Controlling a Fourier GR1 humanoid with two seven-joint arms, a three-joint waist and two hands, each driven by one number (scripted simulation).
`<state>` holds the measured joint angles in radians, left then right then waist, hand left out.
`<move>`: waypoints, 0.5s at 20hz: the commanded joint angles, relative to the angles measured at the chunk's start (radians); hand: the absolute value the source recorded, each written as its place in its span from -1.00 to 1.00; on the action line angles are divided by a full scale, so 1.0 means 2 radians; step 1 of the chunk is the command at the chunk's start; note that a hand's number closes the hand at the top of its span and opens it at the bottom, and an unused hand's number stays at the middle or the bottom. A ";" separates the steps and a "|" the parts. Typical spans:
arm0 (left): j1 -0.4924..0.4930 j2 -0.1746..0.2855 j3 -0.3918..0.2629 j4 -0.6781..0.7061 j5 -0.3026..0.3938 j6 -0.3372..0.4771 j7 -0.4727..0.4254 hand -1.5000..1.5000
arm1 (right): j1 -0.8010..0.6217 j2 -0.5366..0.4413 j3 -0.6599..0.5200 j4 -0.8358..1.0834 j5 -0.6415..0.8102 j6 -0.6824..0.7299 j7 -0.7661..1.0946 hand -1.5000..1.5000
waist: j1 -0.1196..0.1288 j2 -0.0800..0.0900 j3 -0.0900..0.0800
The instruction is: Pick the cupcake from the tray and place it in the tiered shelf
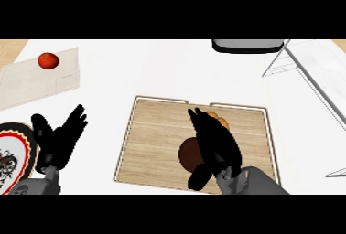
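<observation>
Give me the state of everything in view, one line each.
cupcake: on the tray, partly hidden under the right hand.
tray: flat on the counter, holding the cupcake.
right hand: open, fingers straight over the cupcake.
left hand: open, resting at left, fingers up.
tiered shelf: standing at right, partly out of view.
red fruit: sitting on the pale board.
patterned plate: flat, cut by the left edge.

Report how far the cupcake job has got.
Nothing finished: the cupcake lies on the tray. In hand: the right hand is over it, fingers straight, not curled round it. To do: grasp, lift, set it in the tiered shelf at upper right. The left hand rests open at left.
</observation>
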<state>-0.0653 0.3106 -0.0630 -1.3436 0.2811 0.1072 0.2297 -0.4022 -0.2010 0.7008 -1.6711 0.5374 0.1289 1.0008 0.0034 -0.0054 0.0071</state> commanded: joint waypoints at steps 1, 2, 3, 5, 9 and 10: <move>0.044 -0.004 0.000 -0.004 -0.006 -0.015 -0.011 0.00 | 0.002 0.006 -0.019 0.029 0.024 0.008 -0.022 -1.00 | 0.001 0.003 -0.004; 0.012 -0.025 -0.002 0.039 -0.018 -0.004 -0.025 0.00 | 0.012 0.006 -0.017 0.025 0.036 0.000 -0.033 -1.00 | -0.002 0.003 -0.004; 0.001 -0.015 0.008 0.015 -0.009 0.000 0.013 0.00 | 0.031 -0.006 -0.024 0.027 0.034 -0.001 -0.055 -1.00 | -0.002 0.003 -0.003; 0.020 -0.003 0.008 -0.020 -0.006 -0.012 0.030 0.00 | 0.022 0.030 -0.028 0.063 0.052 -0.027 -0.072 -1.00 | 0.001 0.003 -0.003; 0.003 0.000 0.032 0.003 -0.001 -0.036 0.027 0.00 | 0.023 0.040 -0.050 0.070 0.061 -0.003 -0.099 -1.00 | 0.000 0.003 -0.004; -0.014 -0.036 0.010 0.060 -0.034 -0.013 -0.026 0.00 | 0.014 0.052 -0.047 0.111 0.069 -0.032 -0.124 -1.00 | -0.001 0.004 -0.004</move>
<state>-0.0616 0.2916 -0.0263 -1.3327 0.2573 0.0671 0.2233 -0.3621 -0.1356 0.6329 -1.5512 0.6432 0.1042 0.8416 0.0027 -0.0072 0.0063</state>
